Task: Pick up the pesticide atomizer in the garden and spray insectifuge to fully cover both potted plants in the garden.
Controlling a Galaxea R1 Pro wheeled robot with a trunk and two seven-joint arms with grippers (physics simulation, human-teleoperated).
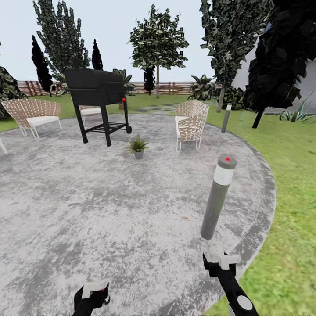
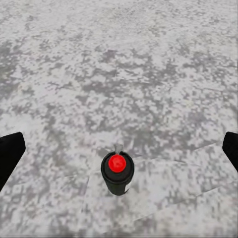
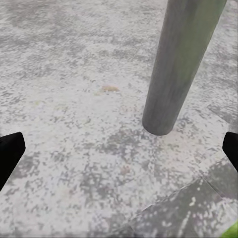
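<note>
**Atomizer under the left gripper, not yet taken**

The pesticide atomizer (image 2: 117, 173) stands upright on the rough grey paving (image 2: 119, 64), seen from above in the left wrist view: a dark body with a red spot on its top. It sits between the two dark fingertips of the left gripper (image 2: 119, 153), which are wide apart at the edges of that picture and do not touch it. In the head view the left gripper (image 1: 93, 295) is low over the paving; a small red dot there is probably the bottle, but it is hard to be sure.

The right gripper (image 3: 119, 151) is also spread wide and holds nothing. It is near a grey bollard lamp (image 1: 218, 197) that stands just ahead of it.

I judge the task is at its beginning: the bottle is not grasped and nothing is sprayed. One potted plant (image 1: 138, 146) stands well ahead, beside the black grill (image 1: 98, 103) and a wicker chair (image 1: 192, 124).

The paved circle gives much free room in the middle. The lawn (image 1: 289, 184) begins on the right past the paving edge, and the bollard narrows the way on that side
</note>
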